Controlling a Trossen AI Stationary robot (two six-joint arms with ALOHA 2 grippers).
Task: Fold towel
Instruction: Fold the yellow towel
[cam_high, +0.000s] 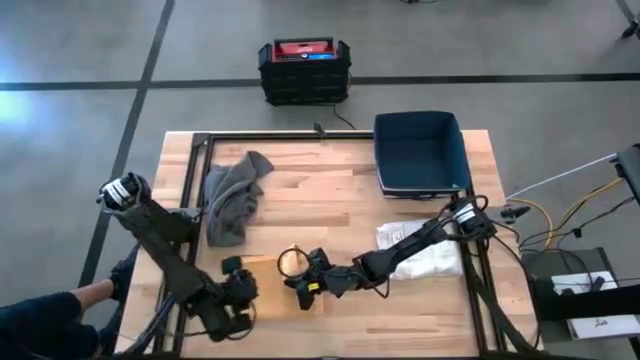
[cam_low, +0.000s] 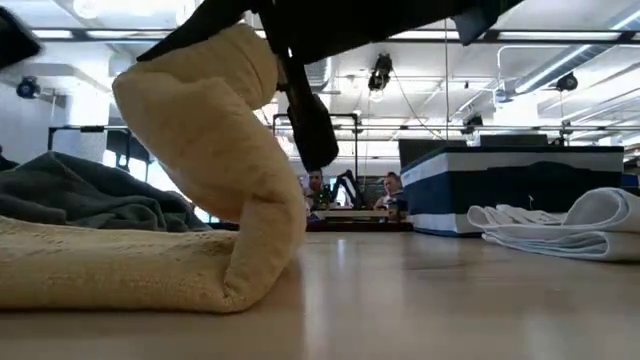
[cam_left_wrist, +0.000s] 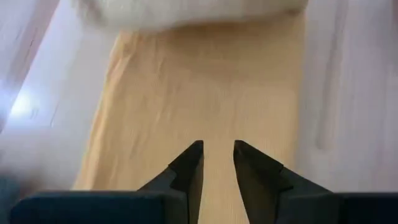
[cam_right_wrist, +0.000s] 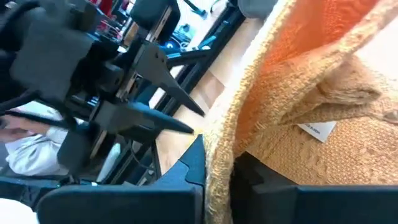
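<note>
Yellow towel (cam_low: 200, 200) edge lifted, pinched in right gripper (cam_right_wrist: 217, 171), left gripper (cam_left_wrist: 217, 163) slightly parted, holding nothing.

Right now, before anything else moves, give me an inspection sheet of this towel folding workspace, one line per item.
Surface: wooden table, bare in the middle.
Job's things: yellow towel at the near edge, one end lifted and curling over the flat part.
Clutter: grey cloth at far left; blue bin at far right; folded white towels near it.
Grippers: right gripper shut on the yellow towel's edge; left gripper over the flat part, jaws slightly apart, holding nothing.
Cables: loose cables off the table's right side.
Surroundings: black crate on the floor beyond the table; people seated far behind.
</note>
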